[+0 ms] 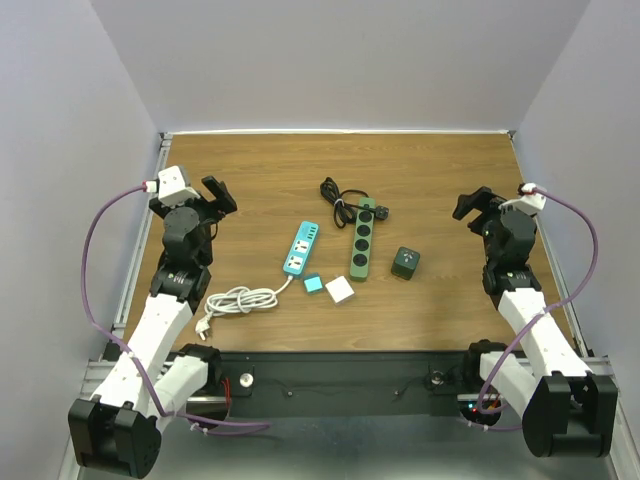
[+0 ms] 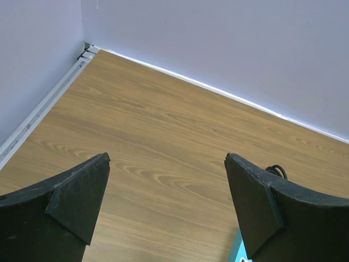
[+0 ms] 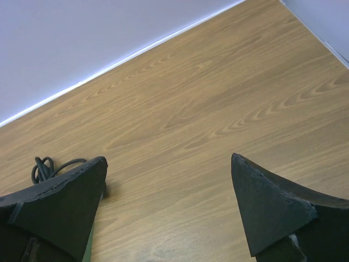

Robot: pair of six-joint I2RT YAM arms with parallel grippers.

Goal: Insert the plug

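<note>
A teal power strip (image 1: 300,249) lies mid-table with a white cable coiled at its lower left, ending in a white plug (image 1: 203,327). A dark green power strip (image 1: 362,240) lies to its right with a black cable coiled behind it (image 1: 336,197). My left gripper (image 1: 218,196) is open and empty, raised at the table's left. My right gripper (image 1: 472,204) is open and empty, raised at the right. In the left wrist view the open fingers (image 2: 76,199) frame bare wood, with a teal corner (image 2: 238,251) at the bottom. In the right wrist view the black cable (image 3: 46,167) shows at the left.
A small teal square block (image 1: 313,284) and a white square block (image 1: 340,290) lie just below the strips. A dark green cube adapter (image 1: 405,262) sits right of the green strip. White walls enclose the table at the back and sides.
</note>
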